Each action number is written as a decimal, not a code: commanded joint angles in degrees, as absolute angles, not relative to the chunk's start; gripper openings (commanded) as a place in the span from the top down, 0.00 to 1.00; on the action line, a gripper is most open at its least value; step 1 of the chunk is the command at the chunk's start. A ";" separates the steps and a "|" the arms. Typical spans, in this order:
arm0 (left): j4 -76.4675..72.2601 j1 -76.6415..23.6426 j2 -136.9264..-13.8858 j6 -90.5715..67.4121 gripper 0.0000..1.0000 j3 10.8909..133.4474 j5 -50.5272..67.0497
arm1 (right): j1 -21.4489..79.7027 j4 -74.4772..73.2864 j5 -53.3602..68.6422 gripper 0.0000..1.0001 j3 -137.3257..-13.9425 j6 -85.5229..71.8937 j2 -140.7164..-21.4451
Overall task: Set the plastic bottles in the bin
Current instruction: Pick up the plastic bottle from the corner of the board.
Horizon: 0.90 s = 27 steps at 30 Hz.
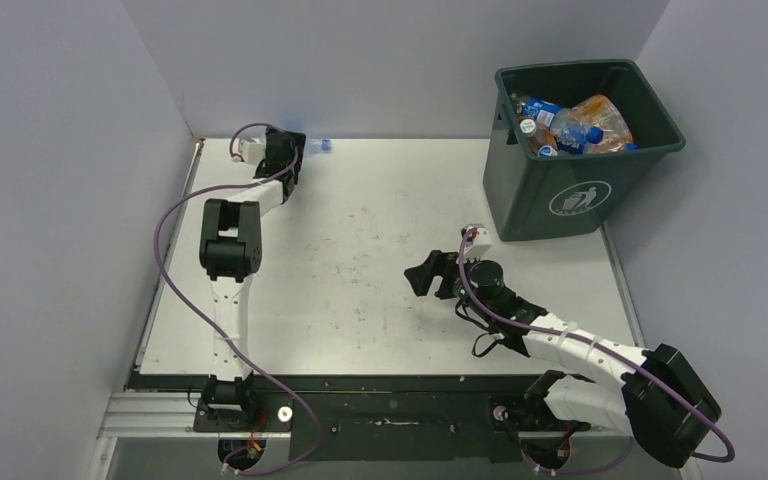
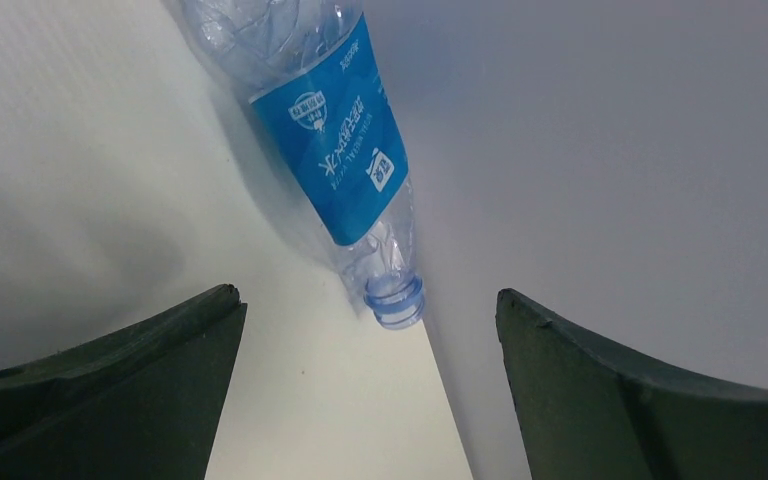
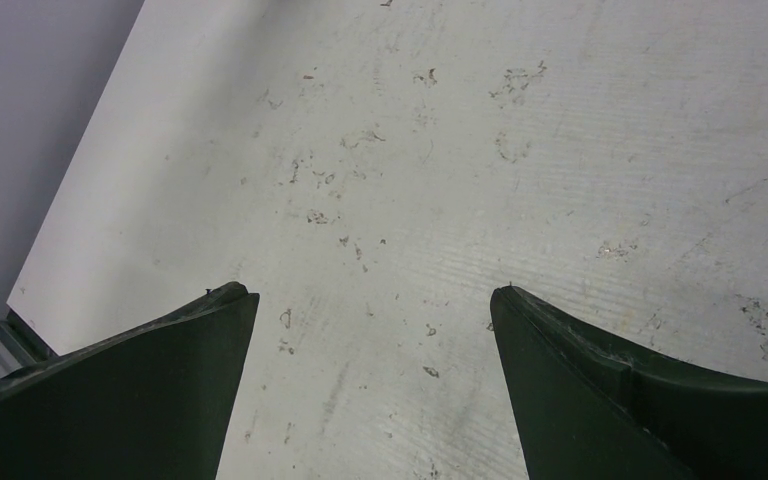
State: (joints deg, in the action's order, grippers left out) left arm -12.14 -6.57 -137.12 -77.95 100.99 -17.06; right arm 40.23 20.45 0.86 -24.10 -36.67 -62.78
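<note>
One clear plastic bottle with a blue label (image 2: 335, 150) lies against the back wall at the table's far left; in the top view (image 1: 318, 146) it shows just right of my left gripper. Its neck, with a blue cap, points toward my left gripper (image 2: 370, 300), which is open and empty with the neck just ahead of the fingertips. The dark grey-green bin (image 1: 582, 150) stands at the far right and holds several bottles (image 1: 572, 126). My right gripper (image 1: 422, 275) is open and empty above bare table near the middle, also in the right wrist view (image 3: 372, 295).
The back wall and left wall close in on the left gripper's corner. The scuffed white table (image 1: 380, 230) stretches between the arms. A metal rail runs along the near edge by the arm bases.
</note>
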 commanded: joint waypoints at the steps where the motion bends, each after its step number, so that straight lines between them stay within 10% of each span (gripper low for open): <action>1: -9.79 -6.17 -143.15 -79.76 0.02 110.14 -19.13 | 40.47 21.44 -1.47 0.10 -26.11 -34.95 -60.59; 16: -4.12 -6.72 -158.13 -80.92 0.48 130.28 -24.97 | 39.44 20.58 -4.02 0.09 -25.53 -33.15 -61.48; 27: -23.39 -6.31 -145.76 -82.14 1.00 107.71 -26.37 | 39.03 19.76 -1.88 0.10 -25.94 -34.59 -60.81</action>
State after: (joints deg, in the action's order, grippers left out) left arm -18.15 -6.76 -152.38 -82.72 116.90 -24.36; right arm 39.35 18.74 -2.68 -24.10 -33.85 -61.82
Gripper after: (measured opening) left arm 0.107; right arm 0.905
